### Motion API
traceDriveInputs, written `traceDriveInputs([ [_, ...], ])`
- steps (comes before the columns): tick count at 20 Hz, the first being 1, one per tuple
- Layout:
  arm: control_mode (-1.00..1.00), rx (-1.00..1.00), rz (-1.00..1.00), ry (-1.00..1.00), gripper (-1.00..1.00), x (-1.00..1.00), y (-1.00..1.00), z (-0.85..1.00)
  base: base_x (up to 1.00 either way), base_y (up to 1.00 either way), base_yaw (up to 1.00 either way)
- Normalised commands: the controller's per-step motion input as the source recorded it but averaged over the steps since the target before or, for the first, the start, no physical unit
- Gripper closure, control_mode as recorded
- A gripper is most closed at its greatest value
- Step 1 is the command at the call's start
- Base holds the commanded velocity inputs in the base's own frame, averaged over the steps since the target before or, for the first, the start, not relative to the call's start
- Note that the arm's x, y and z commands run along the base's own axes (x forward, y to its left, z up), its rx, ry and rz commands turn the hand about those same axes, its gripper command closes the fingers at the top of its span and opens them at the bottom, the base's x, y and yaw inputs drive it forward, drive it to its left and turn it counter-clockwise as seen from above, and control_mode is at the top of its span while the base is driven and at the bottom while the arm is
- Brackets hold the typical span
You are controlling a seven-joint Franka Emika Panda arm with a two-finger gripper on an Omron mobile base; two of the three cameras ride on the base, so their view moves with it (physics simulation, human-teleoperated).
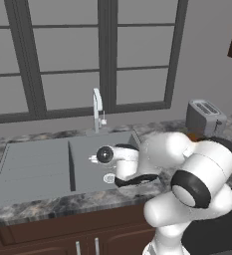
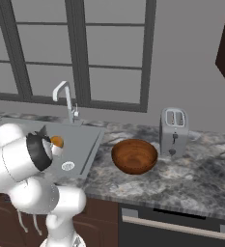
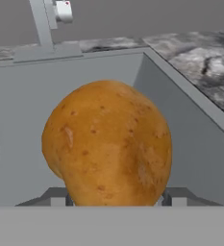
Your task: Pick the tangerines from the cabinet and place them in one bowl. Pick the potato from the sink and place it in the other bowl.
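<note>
One potato [image 3: 107, 144] clamped in your gripper [image 3: 114, 199], hanging over the sink [image 3: 27, 120], tap [image 3: 45, 24] behind, wooden bowl [image 2: 134, 156] nearby.

Potato [image 3: 106, 144] golden tan, brown-speckled. Sink [image 1: 38, 164] flat grey, tap [image 1: 97, 107] chrome. Countertop [image 2: 181, 181] grey-black marbled. Bowl [image 2: 134, 156] reddish-brown wood grain. Toaster [image 2: 174, 130] silver-grey.

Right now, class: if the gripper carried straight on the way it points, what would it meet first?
The potato already sits between its fingers. Beyond that, probably the sink's grey back wall below the tap; depth is unclear.
</note>
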Motion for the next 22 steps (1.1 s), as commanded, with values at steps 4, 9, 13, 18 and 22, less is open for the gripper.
traceDriveInputs([
  [4,-1.00,0.00,0.00,0.12,1.00,-0.27,-0.11,1.00,0.00,0.00,0.00],
  [9,-1.00,0.00,0.00,0.12,1.00,-0.35,-0.09,1.00,0.00,0.00,0.00],
  [13,-1.00,0.00,0.00,0.16,1.00,-0.42,-0.18,0.96,0.00,0.00,0.00],
  [18,-1.00,0.00,-0.04,0.15,1.00,-0.28,-0.44,0.66,0.00,0.00,0.00],
  [22,-1.00,0.00,-0.07,0.12,1.00,-0.19,-0.72,0.46,0.00,0.00,0.00],
])
